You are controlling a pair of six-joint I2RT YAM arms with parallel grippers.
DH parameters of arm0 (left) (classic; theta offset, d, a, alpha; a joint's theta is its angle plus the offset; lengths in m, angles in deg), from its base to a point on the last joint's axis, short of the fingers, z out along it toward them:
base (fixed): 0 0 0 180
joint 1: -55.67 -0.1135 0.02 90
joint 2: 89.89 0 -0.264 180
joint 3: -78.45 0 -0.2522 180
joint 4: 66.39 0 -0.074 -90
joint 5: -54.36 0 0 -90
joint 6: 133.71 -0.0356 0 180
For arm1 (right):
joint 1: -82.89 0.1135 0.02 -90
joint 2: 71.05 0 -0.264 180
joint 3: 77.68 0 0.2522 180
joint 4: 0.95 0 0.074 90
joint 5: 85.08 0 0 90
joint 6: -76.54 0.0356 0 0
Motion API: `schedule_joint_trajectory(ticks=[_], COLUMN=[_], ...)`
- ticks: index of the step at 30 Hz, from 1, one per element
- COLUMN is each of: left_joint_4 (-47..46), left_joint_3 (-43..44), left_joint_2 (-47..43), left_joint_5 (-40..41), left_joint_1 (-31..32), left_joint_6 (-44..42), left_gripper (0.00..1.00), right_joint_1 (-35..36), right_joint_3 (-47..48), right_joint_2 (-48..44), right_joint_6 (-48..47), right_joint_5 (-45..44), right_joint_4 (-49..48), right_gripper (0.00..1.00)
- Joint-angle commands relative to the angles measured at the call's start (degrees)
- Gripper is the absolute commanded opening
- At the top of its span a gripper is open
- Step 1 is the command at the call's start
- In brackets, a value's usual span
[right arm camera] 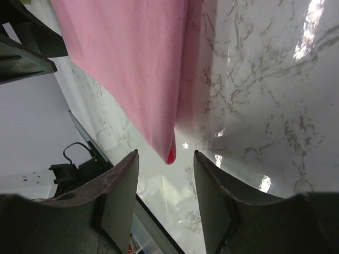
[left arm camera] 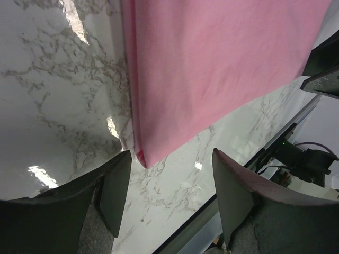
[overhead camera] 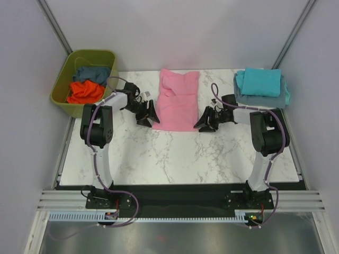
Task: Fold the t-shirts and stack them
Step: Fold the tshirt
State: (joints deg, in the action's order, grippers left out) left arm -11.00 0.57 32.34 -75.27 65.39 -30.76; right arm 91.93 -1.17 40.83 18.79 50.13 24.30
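Top external shows the light pink t-shirt flat on the marble table, folded lengthwise (a long strip). The left gripper sits at its near left corner and the right gripper at its near right corner. Both are partly open, holding nothing.

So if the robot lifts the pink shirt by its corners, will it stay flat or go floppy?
Probably floppy: the pink shirt is thin folded cloth, so it would likely sag between the left end effector and right end effector. Pushed on the shiny marble table, it may slide or bunch up.
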Motion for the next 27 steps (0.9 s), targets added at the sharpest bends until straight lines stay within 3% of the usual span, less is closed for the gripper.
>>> schedule_joint_trajectory(ticks=[1, 8, 17, 20, 23, 27], left_joint_4=[-0.93, -0.76, -1.20, -1.20, -1.46, -1.64], left_joint_3=[-0.55, -1.08, -1.87, -2.57, -3.45, -3.81], left_joint_2=[1.42, 2.92, 3.54, 3.27, 2.83, 1.61], left_joint_5=[-1.41, -0.44, -1.84, -2.02, -2.28, -2.64], left_joint_1=[-0.22, -0.22, -0.14, -0.14, 0.04, 0.57], left_joint_6=[0.41, 0.06, 0.24, 0.41, 0.67, 0.76], left_gripper=[0.70, 0.65, 0.44, 0.33, 0.24, 0.03], right_joint_1=[0.19, 1.16, 2.30, 2.30, 2.30, 1.86], right_joint_3=[1.24, 3.44, 4.50, 3.71, 2.92, 2.91], right_joint_2=[1.33, 5.19, 7.13, 6.52, 5.29, 3.53], right_joint_6=[1.14, 2.55, 3.79, 3.70, 3.17, 2.73], right_joint_5=[1.11, 1.37, 3.04, 3.22, 2.96, 2.60], right_joint_4=[-2.69, -3.57, -3.84, -3.93, -3.84, -3.75], right_gripper=[0.54, 0.53, 0.40, 0.37, 0.23, 0.08])
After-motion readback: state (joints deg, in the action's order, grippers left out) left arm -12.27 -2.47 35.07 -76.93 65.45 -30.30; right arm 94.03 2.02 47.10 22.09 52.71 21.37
